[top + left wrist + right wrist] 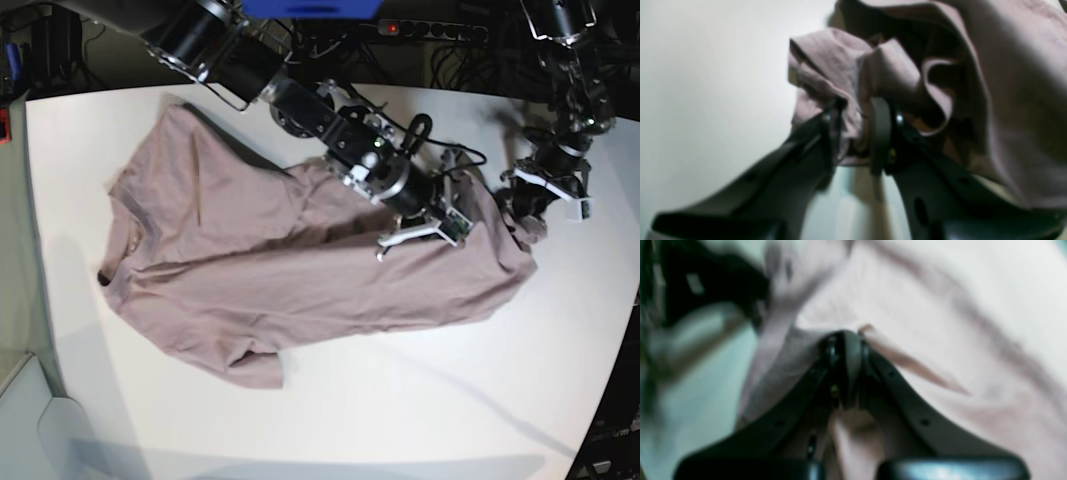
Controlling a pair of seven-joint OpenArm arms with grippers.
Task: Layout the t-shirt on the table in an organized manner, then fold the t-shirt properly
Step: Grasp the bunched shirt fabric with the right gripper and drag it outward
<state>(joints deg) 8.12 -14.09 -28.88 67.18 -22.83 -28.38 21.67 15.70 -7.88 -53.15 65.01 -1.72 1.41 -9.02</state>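
Mauve-pink cotton marks the near side of the t-shirt [330, 285] in my base view, with bare white table [400, 420] in front of it. One sleeve [255, 368] points toward the camera; the near edge slants from there toward the left gripper's side. The body lies broad and rumpled across the table, not folded square.

Further back, my right gripper [848, 336] is down at the cloth, over the part nearer the left arm. Jaws: pressed together, fabric bunched around the tips. Wrist view blurred; I cannot tell whether a fold is caught between them.

Left gripper [855, 133]: jaws pinching a crumpled bit of the shirt, low over the white surface. A larger flap of cloth rises beside it in the left wrist view.

Farther off, another part of the shirt reaches toward the far table edge on the right arm's side. Beyond that edge: dark surroundings.
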